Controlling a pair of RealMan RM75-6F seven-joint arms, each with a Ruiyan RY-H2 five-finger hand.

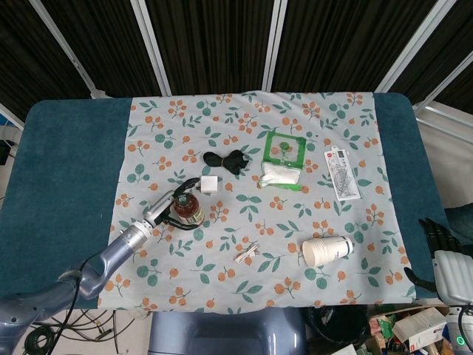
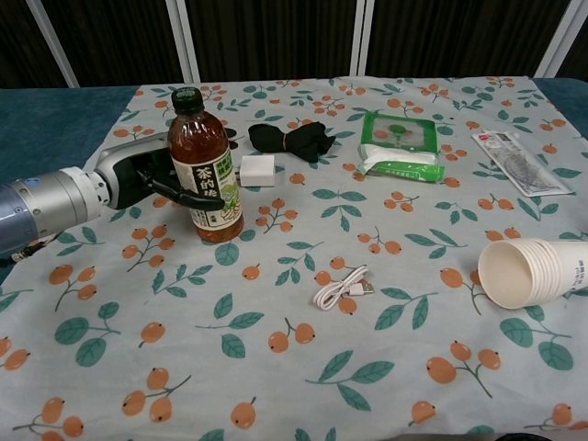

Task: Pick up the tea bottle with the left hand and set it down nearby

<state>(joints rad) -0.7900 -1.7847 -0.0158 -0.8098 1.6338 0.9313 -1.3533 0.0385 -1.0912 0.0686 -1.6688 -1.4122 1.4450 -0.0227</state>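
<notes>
A floral cloth [image 1: 222, 244] covers a teal table [image 1: 63, 170] before dark slatted panels; the left hand [image 2: 147, 175] is open around the tea bottle [image 2: 204, 170], tilted, at the cloth's left; a white charger [image 2: 257, 170] lies just beside it, black fabric [image 2: 294, 140] beyond; the right hand [image 1: 437, 238] hangs off the table's edge, its fingers too dim to judge.
</notes>
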